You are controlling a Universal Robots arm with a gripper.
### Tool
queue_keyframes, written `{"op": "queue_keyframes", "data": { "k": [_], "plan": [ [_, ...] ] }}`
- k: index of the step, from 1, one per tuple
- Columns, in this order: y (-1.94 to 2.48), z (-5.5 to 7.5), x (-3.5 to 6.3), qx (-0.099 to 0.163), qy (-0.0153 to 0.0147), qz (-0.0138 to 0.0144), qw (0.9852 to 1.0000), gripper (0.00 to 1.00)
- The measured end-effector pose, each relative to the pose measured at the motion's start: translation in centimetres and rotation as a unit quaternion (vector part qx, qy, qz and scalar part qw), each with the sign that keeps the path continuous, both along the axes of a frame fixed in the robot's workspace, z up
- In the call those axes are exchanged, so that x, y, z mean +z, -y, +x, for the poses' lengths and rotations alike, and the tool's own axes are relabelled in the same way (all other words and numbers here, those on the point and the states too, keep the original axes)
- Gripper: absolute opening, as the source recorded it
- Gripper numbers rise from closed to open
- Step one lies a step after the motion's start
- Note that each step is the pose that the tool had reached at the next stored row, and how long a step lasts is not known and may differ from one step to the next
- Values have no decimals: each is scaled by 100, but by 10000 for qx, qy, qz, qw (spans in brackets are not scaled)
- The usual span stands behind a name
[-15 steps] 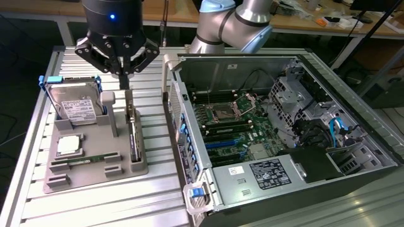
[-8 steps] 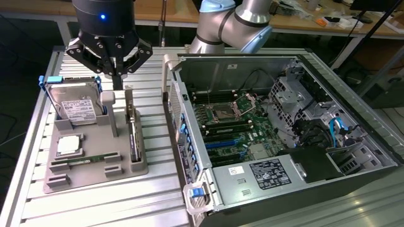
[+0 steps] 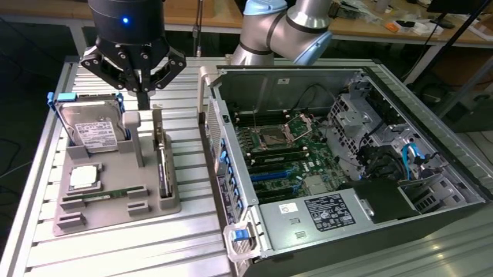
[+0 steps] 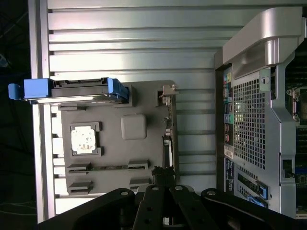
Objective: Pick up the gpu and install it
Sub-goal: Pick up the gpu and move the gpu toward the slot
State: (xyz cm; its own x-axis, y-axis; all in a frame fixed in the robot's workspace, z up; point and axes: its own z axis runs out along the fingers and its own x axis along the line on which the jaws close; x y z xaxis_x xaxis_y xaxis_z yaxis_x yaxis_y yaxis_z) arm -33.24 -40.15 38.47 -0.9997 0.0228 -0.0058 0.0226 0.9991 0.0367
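**Item: gpu (image 3: 163,167).** A thin dark card standing on its long edge in a slot of the grey holder tray (image 3: 115,216), on the slatted table (image 3: 115,254). It sits at the tray side nearest the open computer case (image 3: 347,144) and is not yet lifted.

**Long axis:** runs along the tray. In the exterior view it goes from the far end, under the arm, to the near end. In the wrist view the gpu (image 4: 166,143) is a narrow strip, metal bracket at the far tip.

**Gripper (image 3: 143,105):** jaws closed together, gripping nothing. It hangs above the tray's far end, apart from the card. Its tips are just to the exterior view's left of the card's far end, between it and the hard drive (image 3: 89,133). In the wrist view the gripper (image 4: 160,172) sits almost in line with the card's edge.

**Arm pose:** gripper pointing straight down, with the arm (image 3: 285,29) rising behind the case.
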Motion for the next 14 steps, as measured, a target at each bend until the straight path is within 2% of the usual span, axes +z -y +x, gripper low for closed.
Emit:
{"op": "queue_keyframes", "data": {
  "k": [5,10,11,14],
  "plan": [
    [1,0,0,-1,0,1,10000,11],
    [4,0,0,0,0,0,10000,42],
    [5,0,0,0,0,0,10000,42],
    [14,0,-1,0,0,0,10000,60]
  ]
}}
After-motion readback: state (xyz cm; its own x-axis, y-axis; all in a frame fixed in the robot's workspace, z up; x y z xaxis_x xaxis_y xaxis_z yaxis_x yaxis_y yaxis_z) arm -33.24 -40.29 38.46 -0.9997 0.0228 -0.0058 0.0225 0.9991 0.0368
